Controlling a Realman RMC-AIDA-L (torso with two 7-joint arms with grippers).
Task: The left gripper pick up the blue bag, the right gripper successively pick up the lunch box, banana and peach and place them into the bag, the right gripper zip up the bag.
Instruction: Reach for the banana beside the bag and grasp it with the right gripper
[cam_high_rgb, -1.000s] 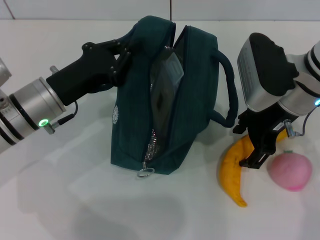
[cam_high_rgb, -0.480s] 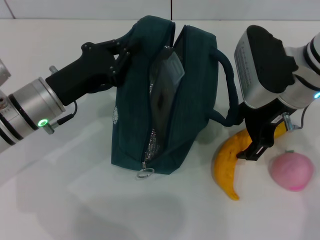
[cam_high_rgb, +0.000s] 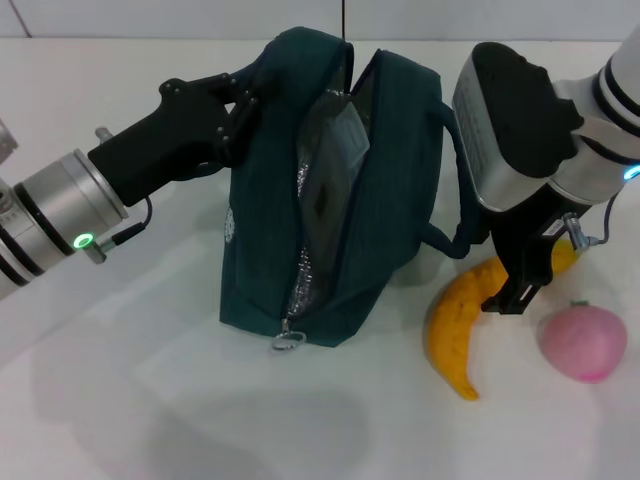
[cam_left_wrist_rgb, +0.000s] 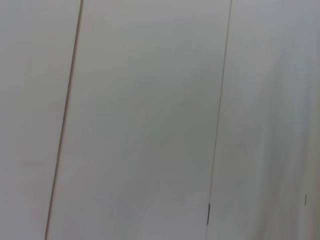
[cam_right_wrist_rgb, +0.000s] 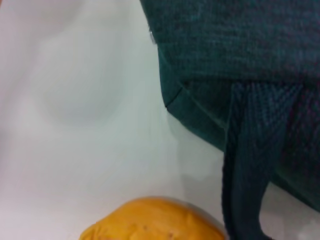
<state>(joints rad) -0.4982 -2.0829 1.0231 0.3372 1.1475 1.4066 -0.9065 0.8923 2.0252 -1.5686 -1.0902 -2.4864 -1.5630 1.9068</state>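
Leftmost, the left gripper (cam_high_rgb: 238, 105) — black, reaching in from the robot's left, pinched onto the upper edge of the blue bag (cam_high_rgb: 335, 190) and holding it upright on the table (cam_high_rgb: 120, 400). Bag: mouth unzipped and gaping along its top, a grey, plastic-looking item visible inside, possibly the lunch box; zip pull (cam_high_rgb: 287, 341) hanging at the near end.

Next, the banana (cam_high_rgb: 452, 325) — lying on the table just right of the bag, long axis running from its near tip up and away toward the right, where its far end passes under the right gripper (cam_high_rgb: 525, 280). That gripper stands directly over the banana's upper half, fingers pointing down; they are spread, not yet closed on the fruit. The right arm is plainly the nearer one.

Rightmost, the peach (cam_high_rgb: 581, 341) — just beside the banana, apart from the bag.

View notes: right wrist view alone shows the banana's skin (cam_right_wrist_rgb: 155, 220) close under the camera, beside the bag's strap (cam_right_wrist_rgb: 245, 165); left wrist view shows only blank pale panelling.
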